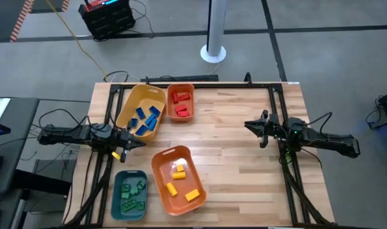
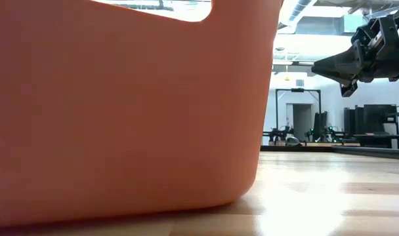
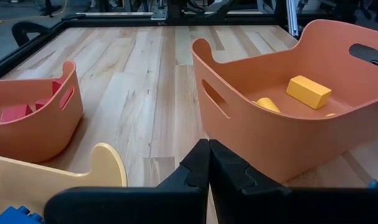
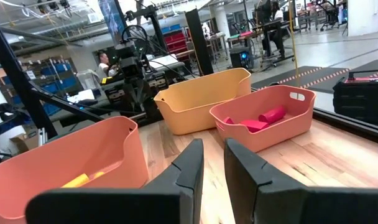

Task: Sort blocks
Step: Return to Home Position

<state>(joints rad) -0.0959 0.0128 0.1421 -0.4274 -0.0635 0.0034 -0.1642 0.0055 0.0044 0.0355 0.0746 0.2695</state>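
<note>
The blocks lie sorted in four bins on the table's left half. Blue blocks are in the yellow bin, and red blocks in the small orange bin. Yellow blocks sit in the large orange bin, green blocks in the teal bin. My left gripper hovers shut at the left edge, between the yellow and teal bins. My right gripper hovers slightly open at the right side, above bare wood, pointing toward the bins.
A black frame runs along the table's far edge and both sides. The middle and right of the wooden tabletop hold no objects. In the low view the large orange bin's wall fills the left. A person stands far off in the room.
</note>
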